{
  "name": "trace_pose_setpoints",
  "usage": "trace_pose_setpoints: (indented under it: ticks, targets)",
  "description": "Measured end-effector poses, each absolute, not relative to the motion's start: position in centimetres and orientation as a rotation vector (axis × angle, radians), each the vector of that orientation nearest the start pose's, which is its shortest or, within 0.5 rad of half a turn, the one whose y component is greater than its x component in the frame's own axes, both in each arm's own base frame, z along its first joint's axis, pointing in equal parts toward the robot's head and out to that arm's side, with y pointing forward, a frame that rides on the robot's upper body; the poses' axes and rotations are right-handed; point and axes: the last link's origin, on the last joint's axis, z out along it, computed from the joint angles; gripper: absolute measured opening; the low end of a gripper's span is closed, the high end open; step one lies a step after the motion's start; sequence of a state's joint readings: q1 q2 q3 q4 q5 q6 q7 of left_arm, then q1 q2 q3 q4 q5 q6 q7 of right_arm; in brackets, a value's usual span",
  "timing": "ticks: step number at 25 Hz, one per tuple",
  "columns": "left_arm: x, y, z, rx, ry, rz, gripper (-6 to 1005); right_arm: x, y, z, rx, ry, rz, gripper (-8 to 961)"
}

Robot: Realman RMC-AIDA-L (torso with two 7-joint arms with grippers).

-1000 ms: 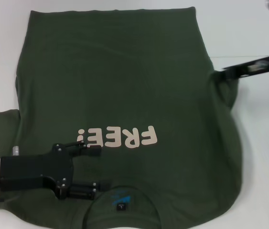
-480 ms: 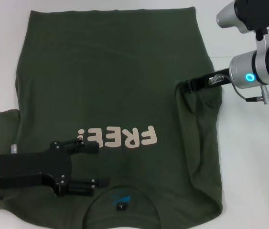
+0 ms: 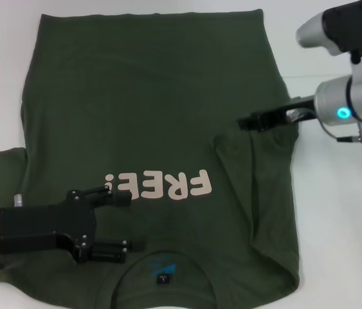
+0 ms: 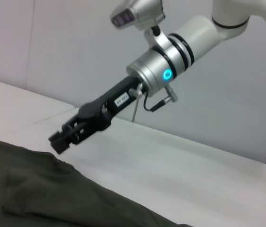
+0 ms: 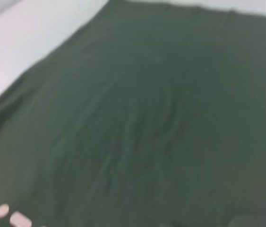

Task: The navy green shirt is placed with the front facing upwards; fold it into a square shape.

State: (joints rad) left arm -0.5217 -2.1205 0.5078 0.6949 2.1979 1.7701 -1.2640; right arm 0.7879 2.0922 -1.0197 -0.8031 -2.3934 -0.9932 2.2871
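The navy green shirt (image 3: pixel 155 129) lies spread flat on the white tabletop (image 3: pixel 348 244), front up, covering most of it from the far edge to the near edge. Its pale "FREE!" lettering (image 3: pixel 157 185) reads upside down in the head view, and the neck label (image 3: pixel 162 273) sits at the near edge, so the collar is toward the robot and the hem toward the far edge.

The right side of the shirt is folded inward over the body: the right sleeve (image 3: pixel 258 138) lies on the chest area as a rumpled flap, with a straight folded edge running down toward the near right corner of the garment.

The right hand (image 3: pixel 248 121) hangs at the top of that flap, over the shirt's right part, with its arm reaching in from the right edge of the tabletop. In the left wrist view the right hand sits just above the fabric, apart from it; whether its fingers are parted or closed cannot be told.

The left hand (image 3: pixel 132 222) rests low over the shirt's near left part, just under the lettering and beside the collar, its fingers spread apart and holding nothing.
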Motion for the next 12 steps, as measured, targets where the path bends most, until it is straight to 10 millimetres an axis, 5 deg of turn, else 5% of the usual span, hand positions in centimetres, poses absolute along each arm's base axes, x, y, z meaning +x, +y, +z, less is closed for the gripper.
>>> trace_pose_setpoints:
  ticks: [8,12]
  targets:
    - [-26.6,29.5,-0.2,-2.846,-0.519,-0.756,934,20.3,43.2,0.8,-2.367,0.945,0.217,393]
    - [-26.6,29.5,-0.2,-2.841,-0.522,-0.759,934,21.1,41.9,1.4,-2.408,0.888,0.295,586]
